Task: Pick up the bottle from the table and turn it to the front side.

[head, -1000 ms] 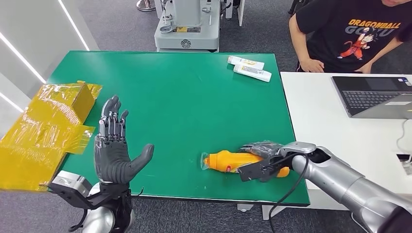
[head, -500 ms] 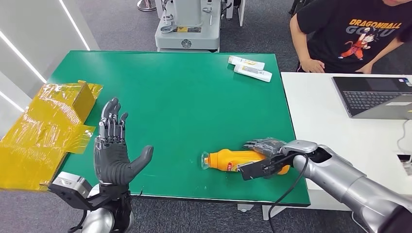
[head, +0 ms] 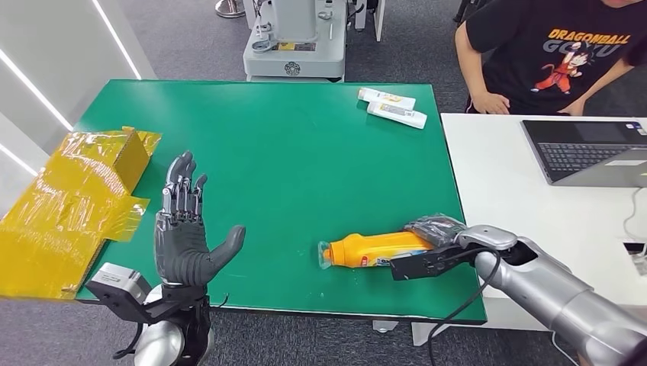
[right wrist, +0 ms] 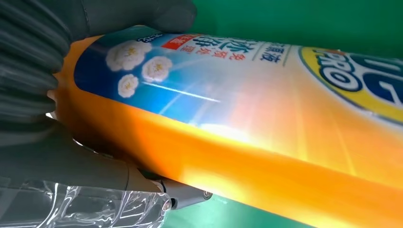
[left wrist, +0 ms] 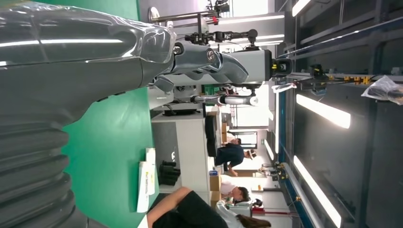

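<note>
Orange bottle (head: 378, 249) lying near table (head: 290, 152) front edge, base end grasped by right hand (head: 436, 245); left hand (head: 181, 238) raised, fingers spread, empty; probably light, rigid, glossy and slippery; best held mid-body.

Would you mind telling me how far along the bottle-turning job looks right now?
Done: the right hand grips the base end of the orange plastic bottle. In hand: the bottle lies sideways near the green table's front edge. Left: lifting it and turning its front forward. The left hand is raised, open.
</note>
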Robot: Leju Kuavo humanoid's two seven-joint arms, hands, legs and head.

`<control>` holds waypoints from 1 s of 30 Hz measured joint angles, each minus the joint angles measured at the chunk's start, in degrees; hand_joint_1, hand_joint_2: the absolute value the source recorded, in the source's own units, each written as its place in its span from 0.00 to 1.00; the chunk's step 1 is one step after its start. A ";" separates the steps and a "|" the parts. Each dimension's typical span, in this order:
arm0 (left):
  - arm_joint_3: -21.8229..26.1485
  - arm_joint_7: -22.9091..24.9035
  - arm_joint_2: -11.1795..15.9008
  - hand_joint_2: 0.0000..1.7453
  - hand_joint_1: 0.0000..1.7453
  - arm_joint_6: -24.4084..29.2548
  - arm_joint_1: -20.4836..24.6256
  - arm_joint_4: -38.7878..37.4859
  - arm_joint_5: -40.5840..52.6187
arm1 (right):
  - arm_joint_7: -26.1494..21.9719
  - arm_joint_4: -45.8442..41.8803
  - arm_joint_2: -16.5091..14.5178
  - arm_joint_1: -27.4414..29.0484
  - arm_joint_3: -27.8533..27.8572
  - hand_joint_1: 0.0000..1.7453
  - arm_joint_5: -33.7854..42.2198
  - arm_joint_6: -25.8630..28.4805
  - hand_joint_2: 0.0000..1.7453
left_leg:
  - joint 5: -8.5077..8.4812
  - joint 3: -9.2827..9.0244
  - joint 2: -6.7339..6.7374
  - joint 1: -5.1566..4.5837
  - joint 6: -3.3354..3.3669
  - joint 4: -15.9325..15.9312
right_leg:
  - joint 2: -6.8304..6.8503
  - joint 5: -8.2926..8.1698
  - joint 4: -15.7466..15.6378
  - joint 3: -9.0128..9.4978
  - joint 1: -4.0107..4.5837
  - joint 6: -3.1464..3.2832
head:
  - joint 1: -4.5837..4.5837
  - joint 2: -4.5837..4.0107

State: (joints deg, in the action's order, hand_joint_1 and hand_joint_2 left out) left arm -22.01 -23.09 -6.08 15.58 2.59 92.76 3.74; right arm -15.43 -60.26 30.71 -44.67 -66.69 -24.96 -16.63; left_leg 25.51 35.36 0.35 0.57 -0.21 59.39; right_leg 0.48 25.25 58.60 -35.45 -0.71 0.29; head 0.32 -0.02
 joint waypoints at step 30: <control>-0.01 -0.60 -0.28 1.00 0.00 3.11 -1.80 0.04 1.85 | -1.44 -9.19 -4.45 11.28 20.82 1.00 -7.56 36.89 1.00 | 0.01 0.07 -0.08 -0.01 0.00 -0.01 | 0.09 0.04 0.00 -0.01 0.00 -0.01 | 0.00 0.00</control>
State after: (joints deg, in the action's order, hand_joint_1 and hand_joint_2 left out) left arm -22.02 -23.69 -6.35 18.69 0.80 92.80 5.59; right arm -16.87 -69.44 26.26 -33.39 -45.87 -32.51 20.26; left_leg 25.52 35.43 0.28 0.57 -0.21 59.38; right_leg 0.57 25.29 58.60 -35.46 -0.71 0.28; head 0.32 -0.02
